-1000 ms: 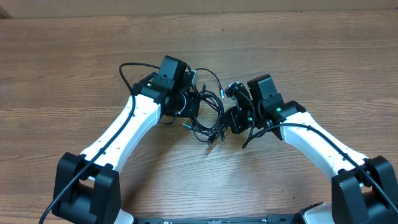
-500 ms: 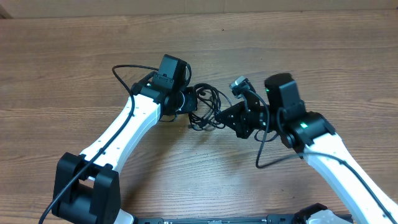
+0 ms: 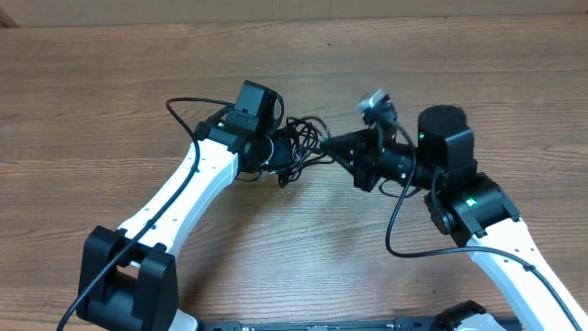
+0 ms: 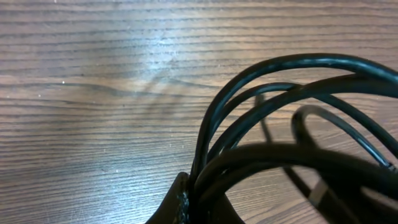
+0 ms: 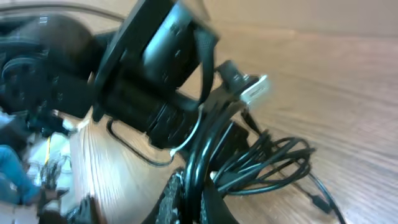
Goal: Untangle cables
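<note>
The cables point(image 3: 301, 145) are a small tangle of thin black cords held off the wooden table between my two grippers. My left gripper point(image 3: 283, 152) is shut on several strands at the bundle's left side; the left wrist view shows black loops point(image 4: 280, 118) arching from its fingertips point(image 4: 186, 199). My right gripper point(image 3: 338, 147) is shut on strands at the bundle's right side. In the right wrist view the cords point(image 5: 249, 165) run up between its fingers point(image 5: 196, 199), with a small plug end point(image 5: 320, 202) hanging low and the left arm behind.
The wooden table point(image 3: 110, 83) spreads all around. A thick black arm wire point(image 3: 188, 110) loops out left of the left wrist. Another arm wire point(image 3: 400, 221) hangs below the right arm. The table's far edge runs along the top.
My right arm has swung up, pulling the bundle off the table and drawing it tighter. My left gripper has stayed nearly in place, holding its side.
</note>
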Robot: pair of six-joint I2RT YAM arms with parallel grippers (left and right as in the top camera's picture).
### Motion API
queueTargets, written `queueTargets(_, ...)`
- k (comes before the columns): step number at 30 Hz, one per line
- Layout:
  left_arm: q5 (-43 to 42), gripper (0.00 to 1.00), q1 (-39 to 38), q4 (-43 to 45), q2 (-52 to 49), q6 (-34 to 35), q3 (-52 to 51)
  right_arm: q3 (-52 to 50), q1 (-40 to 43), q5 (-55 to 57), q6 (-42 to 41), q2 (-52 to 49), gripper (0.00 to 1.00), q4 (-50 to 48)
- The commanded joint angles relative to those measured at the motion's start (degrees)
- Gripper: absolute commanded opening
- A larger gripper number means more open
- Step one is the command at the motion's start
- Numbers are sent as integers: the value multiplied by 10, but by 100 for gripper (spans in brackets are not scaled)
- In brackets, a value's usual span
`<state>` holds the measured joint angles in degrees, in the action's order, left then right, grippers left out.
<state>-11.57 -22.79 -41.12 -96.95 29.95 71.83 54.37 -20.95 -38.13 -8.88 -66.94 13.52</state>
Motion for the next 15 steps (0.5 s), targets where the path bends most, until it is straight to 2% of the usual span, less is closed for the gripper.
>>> queueTargets(1,30,4,3,-11,6,-2,5,21,51,3,-92,17,4,-64)
queueTargets(6,30,4,3,-19,6,3,5,19,86,100,-102,15,4,-43)
queueTargets(10,30,4,3,-17,6,6,5,19,87,294,-113,2,4,60)
queueTargets(12,31,4,3,-17,6,18,5,19,87,343,-126,-9,4,111)
queueTargets(14,30,4,3,-14,6,34,5,19,87,343,-125,-24,14,154)
queueTargets(15,30,4,3,-12,6,38,5,19,87,342,-126,-28,16,162)
